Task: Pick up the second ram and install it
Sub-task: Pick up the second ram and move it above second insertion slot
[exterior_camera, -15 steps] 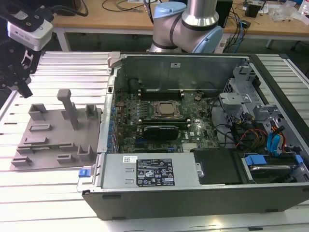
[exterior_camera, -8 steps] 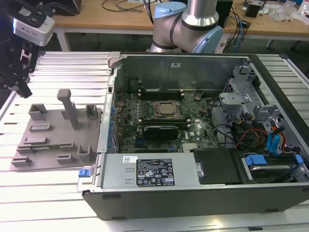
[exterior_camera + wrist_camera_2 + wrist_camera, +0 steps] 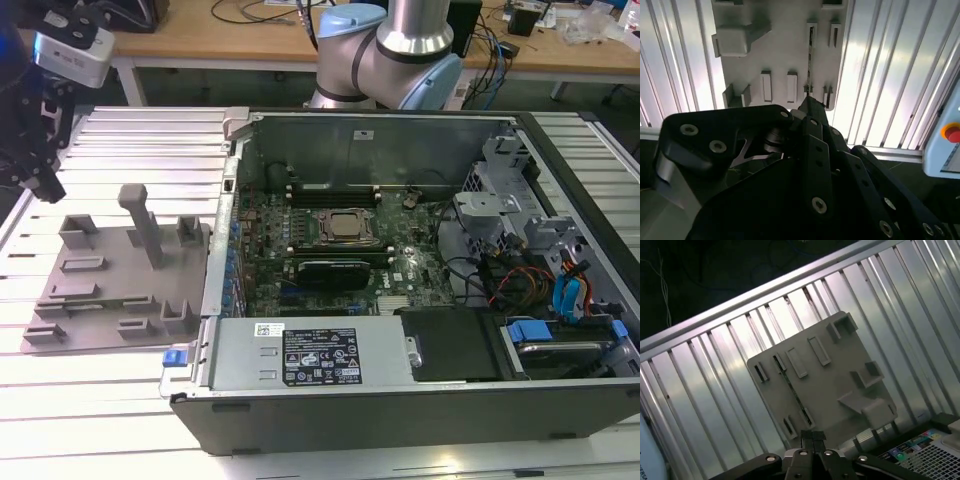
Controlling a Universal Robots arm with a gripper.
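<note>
One ram (image 3: pixel 810 55) stands on edge in the grey holder (image 3: pixel 780 45), straight below the fingers (image 3: pixel 807 436) and apart from them. The fingers are clenched together, grasping nothing, above the ribbed counter (image 3: pixel 100 400). An open computer case (image 3: pixel 400 425) lies well off to their side.

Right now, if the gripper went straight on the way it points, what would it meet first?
Probably the thin stick standing edge-on in the grey tray, in line with the gripper; depth is unclear.
</note>
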